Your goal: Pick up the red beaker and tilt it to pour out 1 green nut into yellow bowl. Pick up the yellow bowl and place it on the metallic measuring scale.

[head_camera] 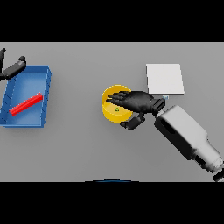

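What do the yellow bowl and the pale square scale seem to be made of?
Yellow bowl: probably plastic, going by its uniform saturated colour and matte, glint-free surface. Scale: a flat pale grey plate, possibly brushed metal, though its even dull surface leaves that open.

The light is soft and even all over the grey counter (pixel 87 144). There are hardly any shadows and no shiny glare. Edges look a little fuzzy.

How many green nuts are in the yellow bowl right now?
1 green nut shows inside the yellow bowl, near its middle. The right hand covers part of the bowl, so more could be hidden.
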Controlling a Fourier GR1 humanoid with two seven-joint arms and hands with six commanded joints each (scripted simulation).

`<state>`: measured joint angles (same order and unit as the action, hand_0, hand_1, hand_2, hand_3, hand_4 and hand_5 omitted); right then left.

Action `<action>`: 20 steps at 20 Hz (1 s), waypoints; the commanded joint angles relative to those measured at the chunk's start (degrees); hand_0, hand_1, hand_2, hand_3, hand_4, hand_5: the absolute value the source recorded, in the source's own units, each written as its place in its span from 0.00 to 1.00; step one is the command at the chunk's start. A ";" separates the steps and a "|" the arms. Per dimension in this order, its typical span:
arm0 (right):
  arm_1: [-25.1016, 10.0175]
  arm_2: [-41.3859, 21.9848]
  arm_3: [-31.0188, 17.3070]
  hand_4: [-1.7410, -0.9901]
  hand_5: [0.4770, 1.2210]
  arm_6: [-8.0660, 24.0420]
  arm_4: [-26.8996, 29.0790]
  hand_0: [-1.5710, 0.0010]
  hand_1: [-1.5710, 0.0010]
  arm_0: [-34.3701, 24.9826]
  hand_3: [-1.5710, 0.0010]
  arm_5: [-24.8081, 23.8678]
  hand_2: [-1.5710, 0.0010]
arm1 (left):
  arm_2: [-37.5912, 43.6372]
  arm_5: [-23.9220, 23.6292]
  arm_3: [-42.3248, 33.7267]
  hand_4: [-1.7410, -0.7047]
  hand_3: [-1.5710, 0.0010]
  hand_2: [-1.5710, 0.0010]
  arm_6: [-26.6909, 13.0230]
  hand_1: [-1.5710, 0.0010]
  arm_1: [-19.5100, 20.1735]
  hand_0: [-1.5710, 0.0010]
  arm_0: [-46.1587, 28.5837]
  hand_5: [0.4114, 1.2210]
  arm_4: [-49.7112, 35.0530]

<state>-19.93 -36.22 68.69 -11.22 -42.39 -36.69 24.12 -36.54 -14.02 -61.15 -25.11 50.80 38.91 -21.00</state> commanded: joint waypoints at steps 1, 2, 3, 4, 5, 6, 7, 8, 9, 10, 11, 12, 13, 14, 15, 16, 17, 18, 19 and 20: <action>-0.28 -0.32 -0.34 0.62 0.28 -0.39 -0.23 1.00 1.00 -0.23 1.00 0.36 1.00 | 0.02 -0.11 0.36 0.91 1.00 1.00 0.23 1.00 -0.06 1.00 0.32 0.39 0.28; -0.23 -0.74 -0.42 0.62 0.29 -0.54 -0.37 1.00 1.00 -0.11 1.00 0.72 1.00 | 0.07 0.06 0.73 0.91 1.00 1.00 0.04 1.00 -0.02 1.00 0.50 0.39 0.29; -0.18 -0.93 -0.80 0.62 0.29 -0.76 -0.42 1.00 1.00 -0.01 1.00 0.88 1.00 | 0.00 0.22 0.71 0.91 1.00 1.00 0.82 1.00 -0.03 1.00 -0.16 0.38 0.20; 0.15 -0.85 -1.72 0.62 0.30 -0.98 -0.37 1.00 1.00 -0.60 1.00 0.74 1.00 | -0.32 -0.32 -0.01 0.92 1.00 1.00 -0.19 1.00 -0.06 1.00 0.11 0.39 0.54; 0.37 -1.01 -3.05 0.61 0.30 -1.51 -0.55 1.00 1.00 -0.84 1.00 0.40 1.00 | -0.24 -0.58 -0.54 0.92 1.00 1.00 -0.52 1.00 0.37 1.00 0.08 0.39 0.54; 0.93 -1.22 -3.48 0.61 0.31 -1.34 -0.62 1.00 1.00 -0.95 1.00 0.33 1.00 | -0.25 -0.57 -0.35 0.92 1.00 1.00 -1.05 1.00 0.20 1.00 0.57 0.39 0.59; 0.78 -1.35 -3.91 0.61 0.31 -2.26 -0.76 1.00 1.00 -0.90 0.99 -0.07 1.00 | -0.40 -1.04 -1.26 0.91 1.00 1.00 -1.16 1.00 0.23 1.00 -0.06 0.39 0.48; 0.85 -1.48 -3.96 0.61 0.32 -2.84 -0.72 1.00 1.00 -0.84 0.98 -0.18 0.99 | -0.12 -0.80 -1.34 0.91 1.00 1.00 -1.03 1.00 0.58 1.00 0.11 0.39 0.29; 0.90 -1.44 -4.16 0.60 0.33 -3.27 -0.69 1.00 1.00 -0.93 0.97 -0.41 0.99 | -0.49 -1.24 -1.49 0.91 1.00 1.00 -1.21 1.00 0.25 1.00 -0.08 0.39 0.59; 1.74 -1.37 -5.26 0.60 0.35 -2.67 -0.76 1.00 1.00 -1.40 0.96 -0.82 0.98 | -0.49 -1.88 -2.09 0.92 1.00 1.00 -1.62 1.00 0.28 1.00 0.06 0.39 0.71; 1.68 -1.07 -5.21 0.58 0.39 -2.47 -0.36 1.00 1.00 -1.12 0.94 -0.49 0.97 | -0.45 -2.04 -2.15 0.91 1.00 1.00 -1.85 1.00 0.32 1.00 -0.03 0.40 0.64; 1.68 -0.93 -5.06 0.54 0.43 -2.09 -0.09 1.00 0.99 -1.28 0.92 0.14 0.95 | -0.43 -2.14 -1.92 0.91 1.00 1.00 -1.81 1.00 0.25 1.00 -0.12 0.40 0.66; 1.83 -1.07 -5.22 0.50 0.49 -1.93 -0.25 0.96 0.96 -1.19 0.89 -0.01 0.91 | -0.08 -1.81 -2.05 0.91 1.00 1.00 -1.59 1.00 0.57 1.00 -0.14 0.39 0.28; 1.64 -1.23 -5.47 0.46 0.53 -2.81 -0.32 0.89 0.91 -1.23 0.84 0.04 0.87 | -0.32 -1.72 -2.36 0.91 1.00 1.00 -1.78 1.00 0.74 1.00 -0.06 0.39 0.51; 1.68 -1.45 -6.05 0.41 0.63 -3.65 -0.59 0.79 0.84 -1.62 0.79 -0.16 0.82 | -0.56 -1.23 -2.02 0.92 1.00 1.00 -2.13 1.00 0.65 1.00 0.31 0.39 0.68; 1.25 -1.61 -6.14 0.35 0.70 -4.73 -0.67 0.70 0.76 -1.58 0.73 -0.29 0.76 | -0.50 -1.27 -2.05 0.92 1.00 1.00 -1.96 1.00 0.56 1.00 0.12 0.39 0.54; 0.96 -1.73 -5.70 0.36 0.76 -4.38 -0.86 0.60 0.68 -1.64 0.59 0.14 0.69 | -0.54 -1.53 -1.99 0.91 1.00 1.00 -1.55 1.00 0.44 1.00 0.15 0.40 0.77; 1.24 -1.62 -5.54 0.36 0.81 -3.26 -0.81 0.50 0.59 -1.82 0.47 0.54 0.62 | -0.81 -1.42 -1.81 0.92 1.00 1.00 -1.79 1.00 0.44 1.00 0.46 0.40 1.16; 1.26 -1.36 -5.09 0.29 0.85 -2.53 -0.37 0.40 0.49 -1.80 0.38 1.39 0.50 | -0.92 -1.50 -1.54 0.92 1.00 1.00 -1.61 1.00 0.11 1.00 0.28 0.40 1.18; 1.26 -1.39 -5.42 0.24 0.88 -3.19 -0.23 0.32 0.39 -1.82 0.36 1.11 0.40 | -0.56 -1.52 -1.40 0.92 1.00 1.00 -1.18 1.00 0.20 1.00 -0.02 0.40 0.83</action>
<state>-18.67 -37.60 63.30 -14.59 -42.54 -38.54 25.21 -37.10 -15.55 -62.54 -26.29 51.01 38.89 -20.17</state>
